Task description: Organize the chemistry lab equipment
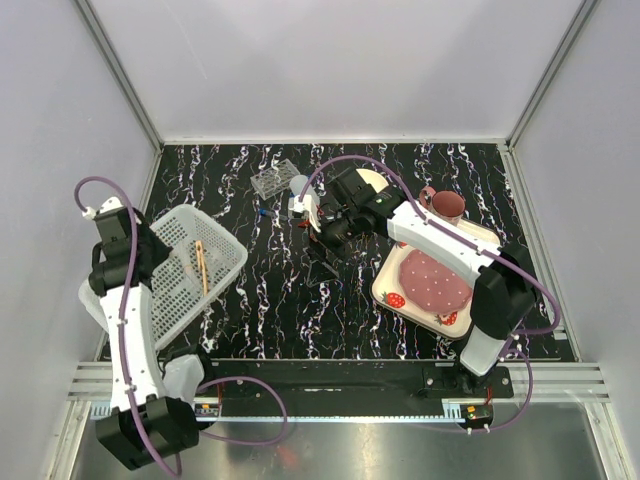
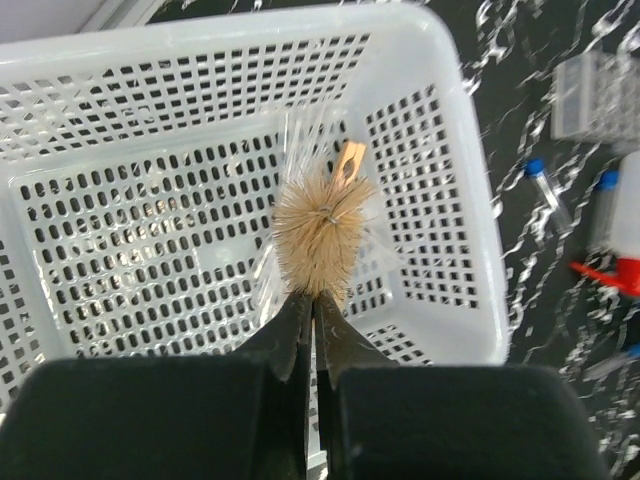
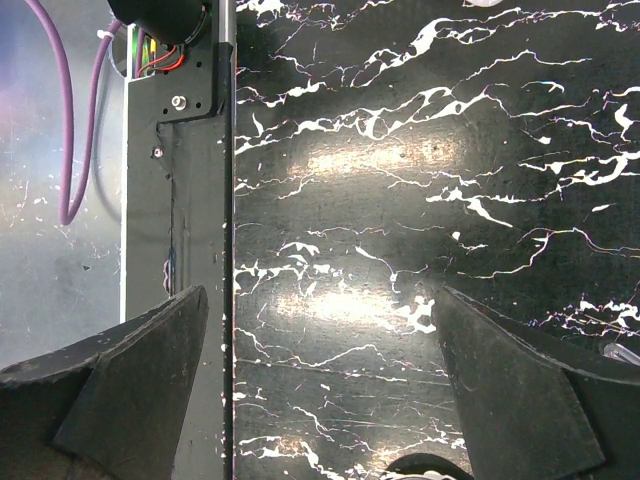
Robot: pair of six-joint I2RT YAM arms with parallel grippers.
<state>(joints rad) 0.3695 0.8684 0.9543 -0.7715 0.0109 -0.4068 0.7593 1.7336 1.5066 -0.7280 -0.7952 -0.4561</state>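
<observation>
My left gripper (image 2: 315, 297) is shut on a tan bristle brush (image 2: 322, 235) and holds it over the white mesh basket (image 2: 440, 200). A wooden stick (image 1: 202, 268) lies in the basket. The clear tube rack (image 1: 275, 181) stands at the back of the table and also shows in the left wrist view (image 2: 600, 95). The white squeeze bottle with red cap (image 1: 298, 205) and thin blue-capped tubes (image 2: 545, 185) lie just in front of the rack. My right gripper (image 3: 320, 295) is open and empty above bare table, next to the bottle (image 1: 325, 250).
A white bowl with yellow rim (image 1: 375, 180) sits behind the right arm. A pink mug (image 1: 447, 204) and a strawberry-printed plate (image 1: 435, 282) are at the right. The black base rail (image 3: 180, 200) runs along the near edge.
</observation>
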